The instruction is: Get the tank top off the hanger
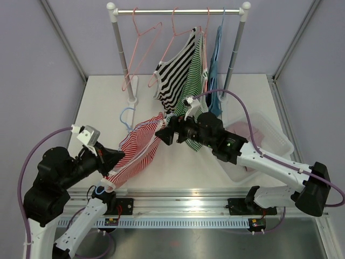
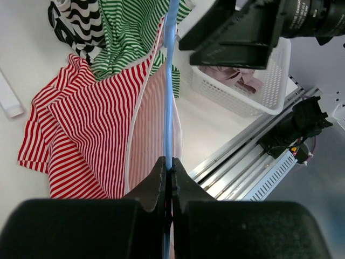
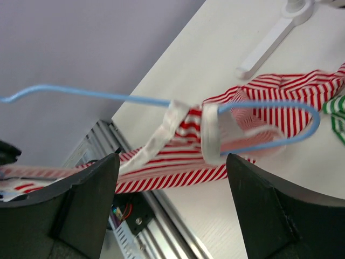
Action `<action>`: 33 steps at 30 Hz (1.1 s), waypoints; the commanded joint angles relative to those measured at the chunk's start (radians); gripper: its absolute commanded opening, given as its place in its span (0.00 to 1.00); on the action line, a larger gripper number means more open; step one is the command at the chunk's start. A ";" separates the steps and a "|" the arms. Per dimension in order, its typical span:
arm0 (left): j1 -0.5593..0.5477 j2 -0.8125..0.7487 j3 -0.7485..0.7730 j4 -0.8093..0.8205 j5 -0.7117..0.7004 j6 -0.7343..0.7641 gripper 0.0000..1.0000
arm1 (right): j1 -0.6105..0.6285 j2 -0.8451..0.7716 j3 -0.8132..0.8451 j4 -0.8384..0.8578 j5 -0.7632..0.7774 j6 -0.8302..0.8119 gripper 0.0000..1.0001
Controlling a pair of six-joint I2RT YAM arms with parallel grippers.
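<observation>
The red-and-white striped tank top (image 1: 137, 151) hangs slack on a light blue hanger (image 1: 126, 115) over the table's front middle. My left gripper (image 1: 119, 157) is shut on the hanger's blue bar (image 2: 170, 102), with the tank top (image 2: 91, 124) draped to the left of it. My right gripper (image 1: 160, 134) is open and empty at the top's upper edge. In the right wrist view its fingers (image 3: 81, 205) stand wide apart, with the tank top (image 3: 280, 94), its white straps (image 3: 161, 135) and the hanger (image 3: 269, 103) beyond the gripper (image 3: 172, 162).
A white clothes rack (image 1: 178, 11) at the back holds pink hangers (image 1: 143, 51), a black-striped top (image 1: 172, 75), a green-striped top (image 1: 193, 81) and a blue garment (image 1: 215, 70). A white basket (image 1: 269, 135) with pink cloth stands at the right. The rail (image 1: 178, 205) runs along the front edge.
</observation>
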 commanded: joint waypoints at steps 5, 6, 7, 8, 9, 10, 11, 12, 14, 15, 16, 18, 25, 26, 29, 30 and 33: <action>0.001 -0.011 -0.016 0.070 0.061 -0.005 0.00 | 0.024 0.088 0.125 0.044 0.240 -0.108 0.75; 0.001 -0.011 -0.016 0.072 0.062 -0.007 0.00 | 0.024 0.094 0.129 0.035 0.250 -0.117 0.60; 0.001 -0.013 -0.014 0.073 0.061 -0.008 0.00 | 0.024 0.101 0.132 0.029 0.258 -0.122 0.53; 0.001 -0.013 -0.013 0.073 0.058 -0.008 0.00 | 0.024 0.104 0.139 0.026 0.265 -0.134 0.49; 0.001 -0.014 -0.011 0.075 0.064 -0.008 0.00 | 0.024 0.107 0.140 0.023 0.270 -0.139 0.34; 0.001 -0.013 -0.011 0.075 0.068 -0.004 0.00 | 0.025 0.110 0.140 0.021 0.273 -0.140 0.27; 0.001 -0.014 -0.008 0.069 0.050 -0.002 0.00 | 0.025 0.110 0.140 0.018 0.274 -0.143 0.21; 0.001 -0.014 -0.007 0.067 0.033 -0.001 0.00 | 0.024 0.108 0.139 0.007 0.278 -0.142 0.16; 0.001 -0.014 -0.004 0.055 0.001 0.009 0.00 | 0.024 0.102 0.133 0.000 0.282 -0.145 0.01; 0.001 -0.011 -0.002 0.050 -0.024 0.012 0.00 | 0.024 0.096 0.128 -0.010 0.288 -0.145 0.00; 0.002 -0.010 0.003 0.044 -0.037 0.016 0.00 | 0.025 0.082 0.117 -0.013 0.297 -0.148 0.00; 0.001 -0.005 0.006 0.027 -0.070 0.022 0.00 | 0.024 0.065 0.108 -0.052 0.342 -0.155 0.00; 0.001 -0.022 -0.002 0.036 0.011 0.029 0.00 | -0.053 0.082 0.214 -0.272 0.580 -0.200 0.00; 0.001 -0.024 0.003 0.035 0.022 0.030 0.00 | -0.073 0.088 0.221 -0.301 0.563 -0.200 0.00; 0.001 -0.034 0.015 0.036 0.022 0.033 0.00 | -0.139 0.102 0.246 -0.342 0.505 -0.185 0.00; 0.001 -0.039 0.018 0.041 0.022 0.032 0.00 | -0.150 0.107 0.249 -0.350 0.492 -0.186 0.00; 0.001 -0.057 0.029 0.093 0.034 0.016 0.00 | -0.156 0.113 0.258 -0.363 0.384 -0.188 0.00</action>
